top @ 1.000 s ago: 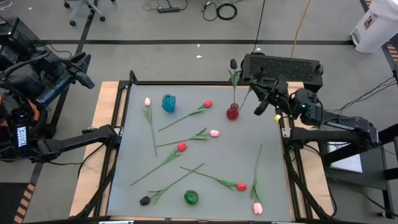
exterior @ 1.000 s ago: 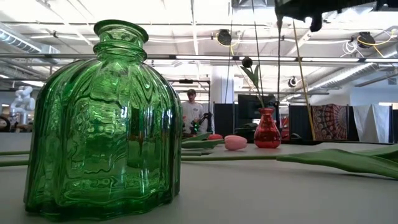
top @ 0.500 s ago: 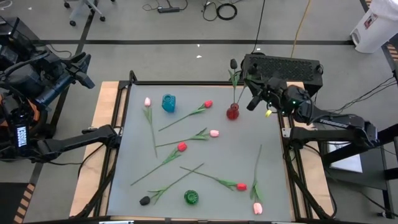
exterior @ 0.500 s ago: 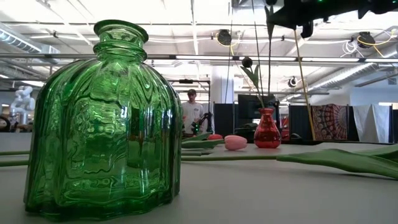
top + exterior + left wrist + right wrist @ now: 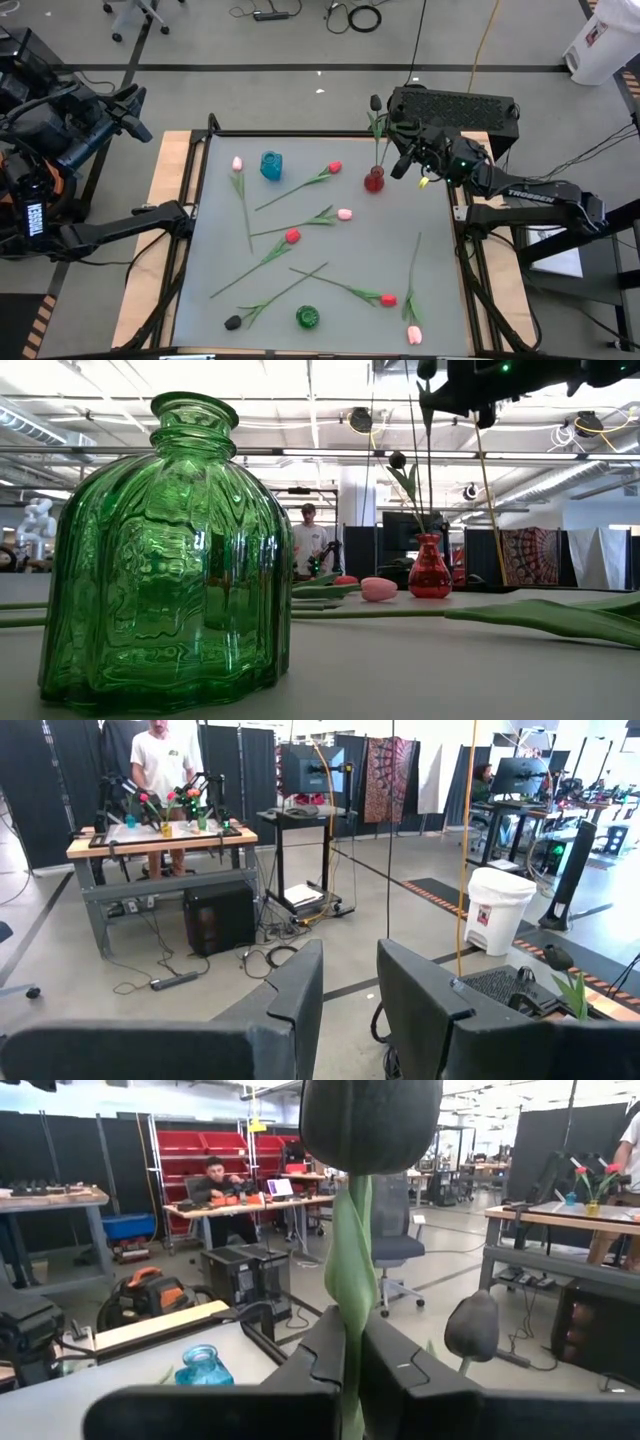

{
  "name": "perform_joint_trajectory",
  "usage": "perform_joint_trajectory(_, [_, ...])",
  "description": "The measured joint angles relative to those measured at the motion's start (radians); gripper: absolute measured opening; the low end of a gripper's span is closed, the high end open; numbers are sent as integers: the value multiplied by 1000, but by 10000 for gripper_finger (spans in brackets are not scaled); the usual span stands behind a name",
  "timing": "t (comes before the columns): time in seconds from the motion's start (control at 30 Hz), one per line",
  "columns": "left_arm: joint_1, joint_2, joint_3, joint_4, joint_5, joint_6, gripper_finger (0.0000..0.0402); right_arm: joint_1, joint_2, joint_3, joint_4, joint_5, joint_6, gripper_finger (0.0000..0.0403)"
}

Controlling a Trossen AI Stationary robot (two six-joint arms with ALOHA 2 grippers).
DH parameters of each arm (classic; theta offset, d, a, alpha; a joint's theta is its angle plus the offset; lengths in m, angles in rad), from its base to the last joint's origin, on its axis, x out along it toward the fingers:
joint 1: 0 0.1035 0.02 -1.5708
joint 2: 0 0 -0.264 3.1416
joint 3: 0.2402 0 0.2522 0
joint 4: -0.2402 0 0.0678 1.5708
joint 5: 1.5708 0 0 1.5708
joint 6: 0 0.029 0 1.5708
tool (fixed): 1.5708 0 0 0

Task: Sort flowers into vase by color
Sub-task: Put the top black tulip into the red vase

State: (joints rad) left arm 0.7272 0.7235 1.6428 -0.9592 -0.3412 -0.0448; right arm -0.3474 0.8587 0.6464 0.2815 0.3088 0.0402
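Observation:
My right gripper (image 5: pixel 400 163) is shut on a black tulip (image 5: pixel 370 1120) and holds it upright just right of the red vase (image 5: pixel 374 180) at the table's far right. The stem (image 5: pixel 430 470) hangs down toward the vase's neck. Another black tulip (image 5: pixel 375 102) stands in the red vase by its stem. Red, pink and black tulips lie flat across the table, among them a red one (image 5: pixel 292 236) and a pink one (image 5: pixel 345 213). My left gripper (image 5: pixel 350 1010) is open, off the table's far left corner. My right gripper pinches the black tulip's green stem (image 5: pixel 352 1320) between its two fingers, a little below the bud. The fingers come level from the table's right side and lie across the stem. The tulip stands upright, bud on top, lifted clear of the table.
A blue vase (image 5: pixel 271 165) stands at the far left of the table and a green vase (image 5: pixel 308 318) at the near edge. A black tulip (image 5: pixel 233 322) lies near the green vase. A black box (image 5: pixel 455 108) sits behind the table's far right corner.
My right gripper has moved toward the table's left edge, closing on the red vase, and has sunk slightly. The black tulip has gone with it, still upright, and its stem now hangs in line with the vase's neck in the low view.

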Motion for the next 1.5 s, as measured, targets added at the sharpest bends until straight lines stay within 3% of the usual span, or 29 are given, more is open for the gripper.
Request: perform_joint_trajectory(1.5, [0, 0, 0, 0, 0, 0, 105, 0, 63, 0, -2, 0, -1, 14])
